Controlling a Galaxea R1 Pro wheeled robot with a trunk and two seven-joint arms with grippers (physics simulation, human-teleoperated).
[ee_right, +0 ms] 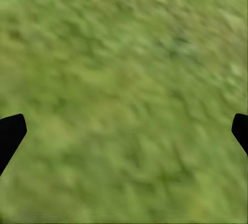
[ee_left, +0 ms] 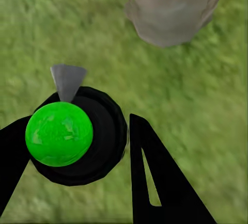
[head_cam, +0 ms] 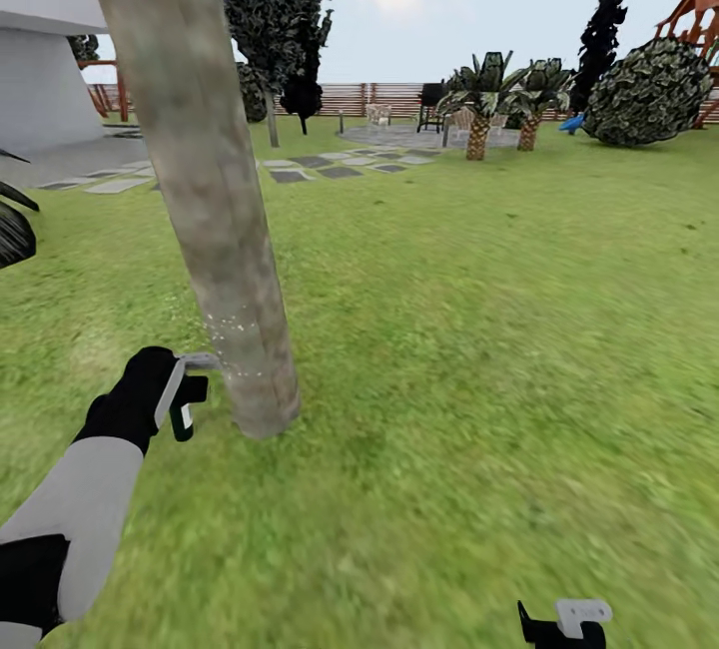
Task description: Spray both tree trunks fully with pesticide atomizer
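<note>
- The pesticide atomizer (head_cam: 186, 399) sits clamped in the left gripper (head_cam: 165, 394), its grey nozzle pointing toward the tree trunk (head_cam: 215, 220) low down, a clear gap between them.
- In the left wrist view the atomizer's (ee_left: 72, 136) round green top lies between the black fingers (ee_left: 155, 182), with the trunk's foot (ee_left: 173, 10) just beyond.
- Whitish pesticide specks (head_cam: 232, 322) dot the bark just above the nozzle.
- The trunk rises from the grass floor (head_cam: 469, 349).
- The right gripper (ee_right: 124, 131) hangs spread wide and empty over the grass (ee_right: 124, 69), well apart from the trunk.
</note>
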